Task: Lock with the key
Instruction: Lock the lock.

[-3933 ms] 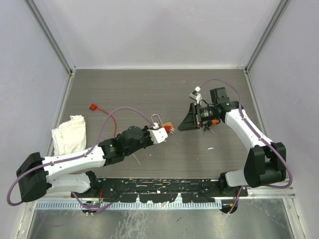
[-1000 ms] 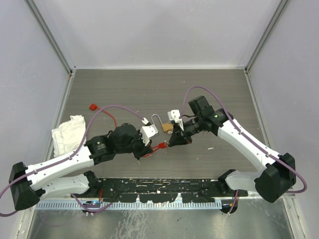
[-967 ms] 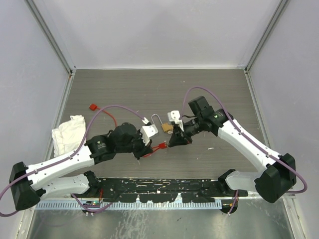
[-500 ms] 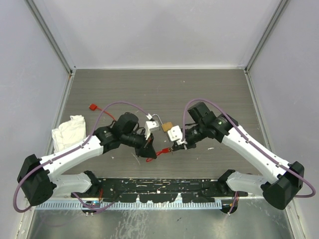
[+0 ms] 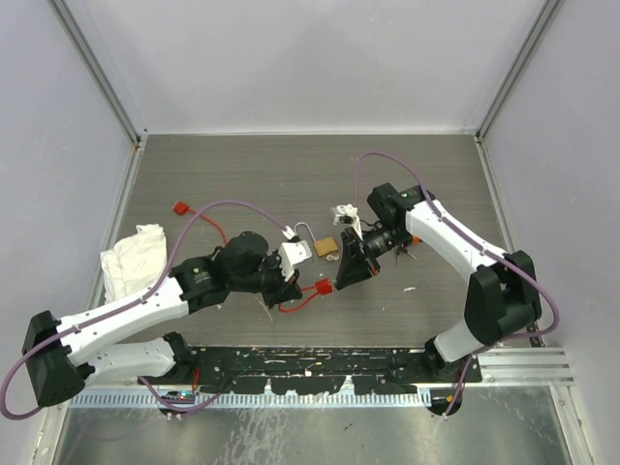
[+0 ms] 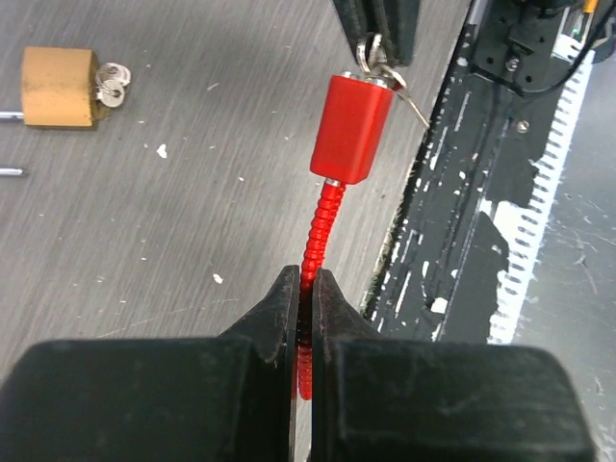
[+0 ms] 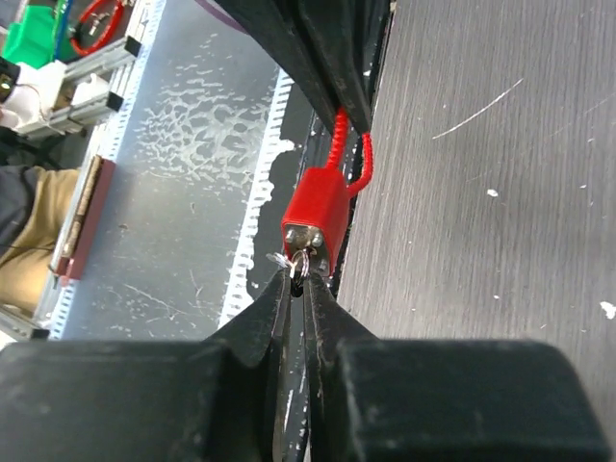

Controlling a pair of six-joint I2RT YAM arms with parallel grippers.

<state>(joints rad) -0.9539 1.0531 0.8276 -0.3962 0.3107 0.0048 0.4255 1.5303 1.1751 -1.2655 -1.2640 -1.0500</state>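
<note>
the left pincer (image 6: 306,289) is clamped on the ribbed red cable (image 6: 319,226), steadying the red lock body (image 6: 351,130). the right pincer (image 7: 296,276) pinches the key (image 7: 301,260) at that body's end. the key is already in the lock and is being turned.

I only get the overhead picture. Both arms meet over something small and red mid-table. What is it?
Observer: The left wrist view shows a red block with a ribbed red cable coming out of it. The left tool pinches that cable.
Operator: And the other arm?
Observer: In the right wrist view the right tool is shut on a small silver key that sits in the block's end face. It is being turned.
Operator: Anything else close by?
Observer: A brass padlock lies apart from both tools, with small silver pieces at one end, too fine for your view.
</note>
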